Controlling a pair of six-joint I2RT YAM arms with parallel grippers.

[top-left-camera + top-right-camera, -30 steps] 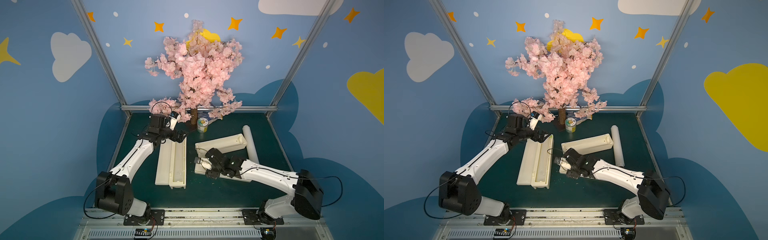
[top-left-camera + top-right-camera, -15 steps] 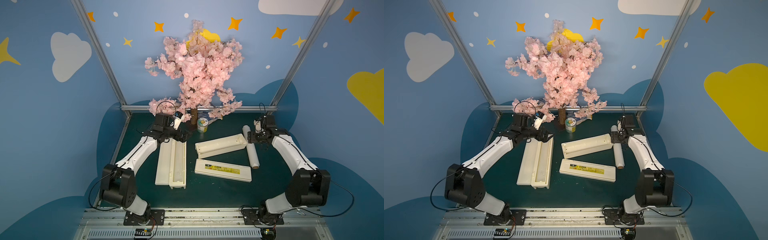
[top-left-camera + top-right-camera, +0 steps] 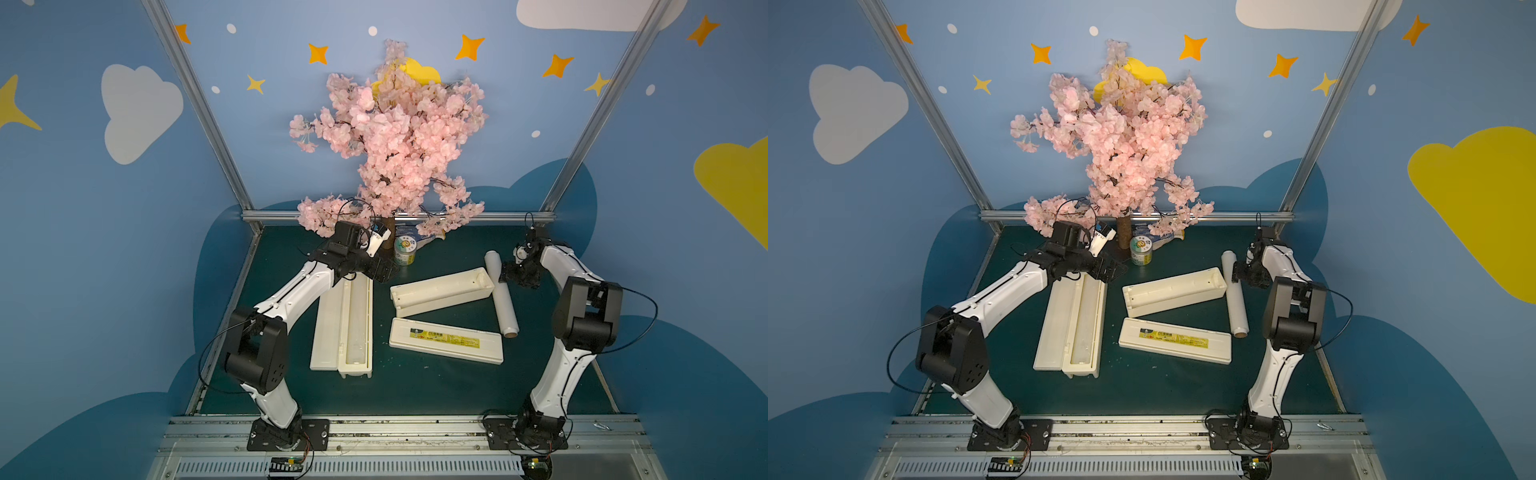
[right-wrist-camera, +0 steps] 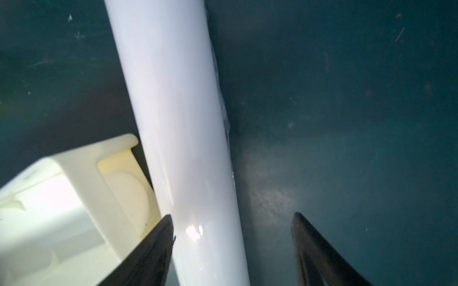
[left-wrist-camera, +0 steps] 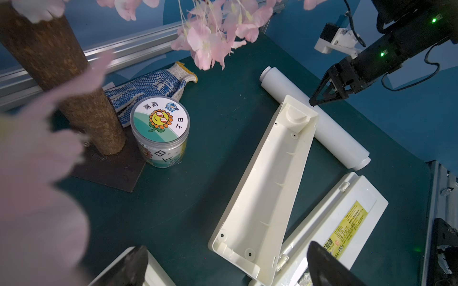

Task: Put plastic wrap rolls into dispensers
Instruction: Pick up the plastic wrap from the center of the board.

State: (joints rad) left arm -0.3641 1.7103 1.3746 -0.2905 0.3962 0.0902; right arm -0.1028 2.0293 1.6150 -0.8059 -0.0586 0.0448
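A white plastic wrap roll [image 3: 501, 293] [image 3: 1236, 299] lies on the green mat, against the end of an open cream dispenser [image 3: 442, 291] [image 3: 1173, 293]. That dispenser's trough is empty, and its labelled lid [image 3: 446, 341] lies flat in front. My right gripper [image 3: 505, 274] [image 4: 233, 222] straddles the roll [image 4: 178, 123] near its far end, open: one finger touches it, the other stands apart. A second open dispenser [image 3: 328, 328] on the left holds a pale roll [image 3: 354, 324] in its trough. My left gripper [image 3: 384, 272] [image 5: 228, 262] hovers open and empty over that dispenser's far end.
A green-and-white can [image 3: 404, 250] [image 5: 161, 128], a blue-dotted glove [image 5: 148, 86] and the blossom tree's trunk [image 5: 62, 86] on its base plate stand at the back centre. Pink branches [image 3: 390, 137] overhang the back. A metal rail [image 3: 478, 216] bounds the far edge.
My right arm has swung from the labelled lid at the centre out to the roll at the far right, and its jaws have narrowed around it. The left arm has shifted a little to the right.
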